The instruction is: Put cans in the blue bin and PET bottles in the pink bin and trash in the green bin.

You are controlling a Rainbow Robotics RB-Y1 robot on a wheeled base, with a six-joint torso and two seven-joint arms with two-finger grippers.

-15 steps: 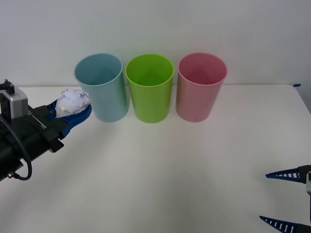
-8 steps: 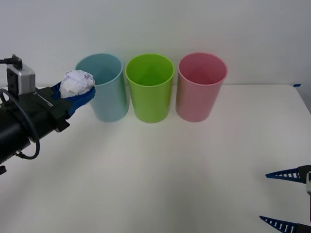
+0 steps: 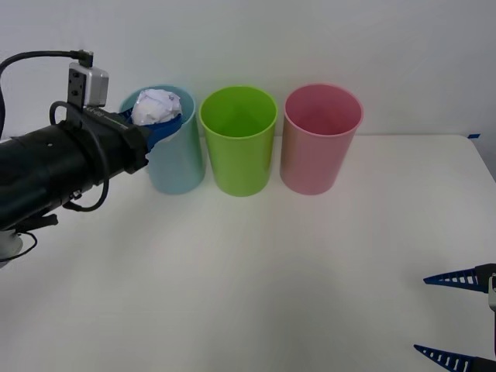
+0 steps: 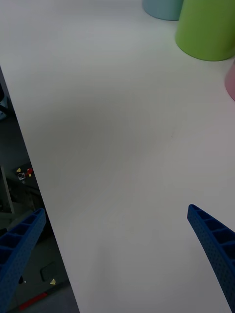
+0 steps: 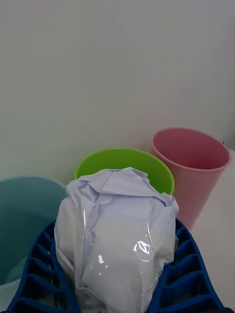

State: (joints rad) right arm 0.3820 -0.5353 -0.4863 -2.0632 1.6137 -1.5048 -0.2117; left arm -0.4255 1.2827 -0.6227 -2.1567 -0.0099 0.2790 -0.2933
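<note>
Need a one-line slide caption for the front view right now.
Left gripper holds the trash above the blue bin, beside the green bin and pink bin; right gripper waits open.

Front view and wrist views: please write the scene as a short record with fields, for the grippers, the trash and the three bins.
left gripper: shut on the trash, raised at the blue bin's rim
trash: white crumpled wad, held between blue fingers, in front of the blue bin's opening
blue bin: upright, leftmost in the row
green bin: upright, middle
pink bin: upright, rightmost
right gripper: open, low over the table near the right front edge, holding nothing
</note>
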